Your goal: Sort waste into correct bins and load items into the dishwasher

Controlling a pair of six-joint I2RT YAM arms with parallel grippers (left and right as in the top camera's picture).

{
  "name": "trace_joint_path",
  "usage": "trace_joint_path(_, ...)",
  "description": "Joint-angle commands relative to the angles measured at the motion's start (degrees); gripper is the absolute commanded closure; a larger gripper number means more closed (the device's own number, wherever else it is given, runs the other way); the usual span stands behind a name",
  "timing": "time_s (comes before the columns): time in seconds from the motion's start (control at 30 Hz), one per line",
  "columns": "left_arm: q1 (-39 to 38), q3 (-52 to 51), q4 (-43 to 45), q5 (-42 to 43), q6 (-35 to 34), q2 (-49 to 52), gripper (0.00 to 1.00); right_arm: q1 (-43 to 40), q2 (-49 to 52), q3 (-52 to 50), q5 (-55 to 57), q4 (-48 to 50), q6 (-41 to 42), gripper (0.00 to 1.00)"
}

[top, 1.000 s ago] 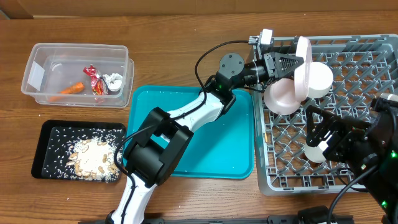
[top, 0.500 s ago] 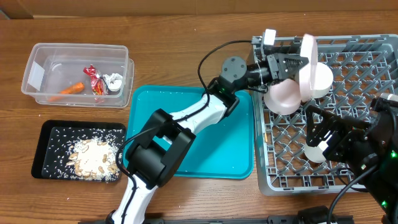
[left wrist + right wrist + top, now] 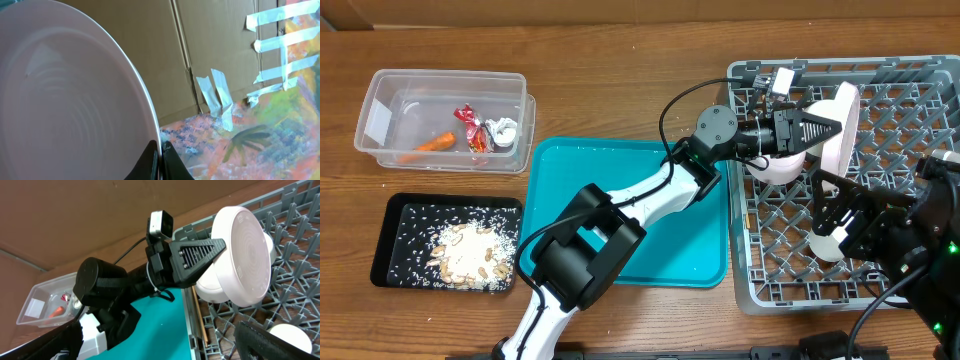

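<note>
While left pincer (image 3: 838,126) clamps plate (image 3: 846,108) upright, bowl (image 3: 772,167) just beside

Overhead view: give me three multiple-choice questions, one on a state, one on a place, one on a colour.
1. The plate is:
A. gripped on edge over the rack
B. flat on the table
C. broken

2. The carrot piece lies:
A. in the rack
B. in the clear tub
C. on the floor

3. The middle tray is:
A. red
B. teal
C. white

Answers:
1. A, the left gripper is shut on its rim above the rack.
2. B, it lies near the red wrapper inside the tub.
3. B, its bare floor shows teal.
</note>
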Motion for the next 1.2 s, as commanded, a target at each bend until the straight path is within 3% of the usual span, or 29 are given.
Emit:
trace_joint_path(0.0, -0.4, 1.4, -1.5, 1.1, 1.3, -0.4, 0.96, -0.3, -0.3, 0.5, 0.3, 0.1, -0.1, 0.00)
trace_joint_path(0.23, -0.1, 1.4, -10.7, 1.3, 1.4, -0.4, 0.96, -0.3, -0.3, 0.5, 0.3, 0.1, -0.1, 0.00)
trace_joint_path(0.3, 0.8, 1.4, -11.7, 1.3, 0.8, -0.4, 0.75, -0.3, -0.3, 0.5, 0.3, 0.1, -0.1, 0.00)
trace_joint_path(0.4, 1.9, 1.4, -11.7, 1.2, -3.1, -0.4, 0.12, -0.3, -0.2, 0.5, 0.3, 0.1, -0.1, 0.00)
trace_joint_path(0.43, 2.4, 1.4, -11.7, 1.3, -3.9, -0.4, 0.00, -0.3, -0.2, 0.5, 0.3, 0.1, -0.1, 0.00)
trace_joint_path(0.63, 7.2, 1.4, -11.4, 1.5, -10.3, -0.4, 0.00, -0.3, -0.2, 0.5, 0.3, 0.1, -0.1, 0.00)
trace_joint_path(0.8, 11.1, 1.4, -8.8, 1.5, -10.5, -0.4, 0.00, -0.3, -0.3, 0.5, 0.3, 0.1, -0.1, 0.00)
trace_joint_path(1.03, 14.2, 1.5, 6.1, 5.6, -9.7, -0.5, 0.00, -0.3, -0.2, 0.5, 0.3, 0.1, -0.1, 0.00)
trace_joint_path(1.17, 16.4, 2.7, 9.9, 9.2, -8.7, -0.6, 0.00, -0.3, -0.2, 0.5, 0.3, 0.1, -0.1, 0.00)
